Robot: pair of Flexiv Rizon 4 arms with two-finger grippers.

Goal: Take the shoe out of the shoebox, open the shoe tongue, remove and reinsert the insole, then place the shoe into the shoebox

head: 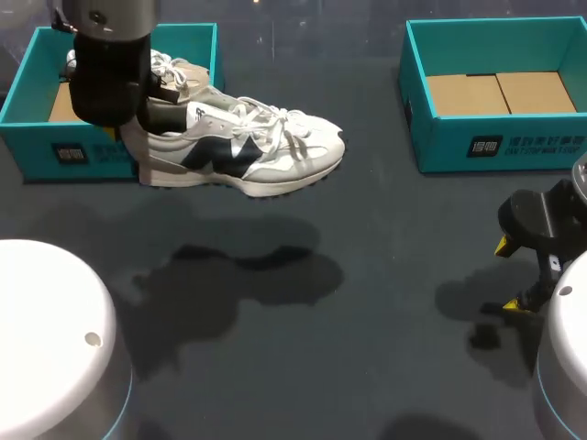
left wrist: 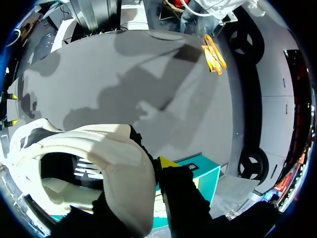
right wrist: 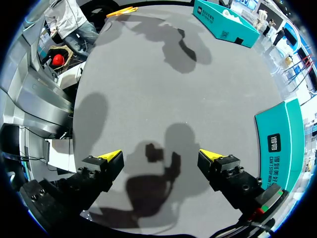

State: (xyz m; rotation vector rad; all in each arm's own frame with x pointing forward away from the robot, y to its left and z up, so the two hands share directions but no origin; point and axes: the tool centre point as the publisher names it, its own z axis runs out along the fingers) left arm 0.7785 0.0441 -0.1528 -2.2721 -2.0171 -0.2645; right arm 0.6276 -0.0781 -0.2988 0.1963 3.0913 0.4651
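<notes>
Left shoebox (head: 37,137): teal card, dark printed label on the front wall, partly hidden by the arm.
Left gripper (head: 128,128): clamped on the heel of the shoe (head: 248,151); fingertips mostly hidden.
Shoe: white-grey, laced, dark side marking, held clear of the grey table (head: 367,275), toe pointing right.
Right shoebox (head: 440,147): teal, brown card floor, labelled.
Right gripper (right wrist: 159,156): fingers spread wide, holding nothing.

Black hand (right wrist: 161,161), yellow fingertips (right wrist: 113,155), glossy white rounded arm casings (head: 46,339)

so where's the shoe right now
In the head view the shoe is on the left, held by its heel in the left gripper, beside the left shoebox, toe toward the middle.
</notes>
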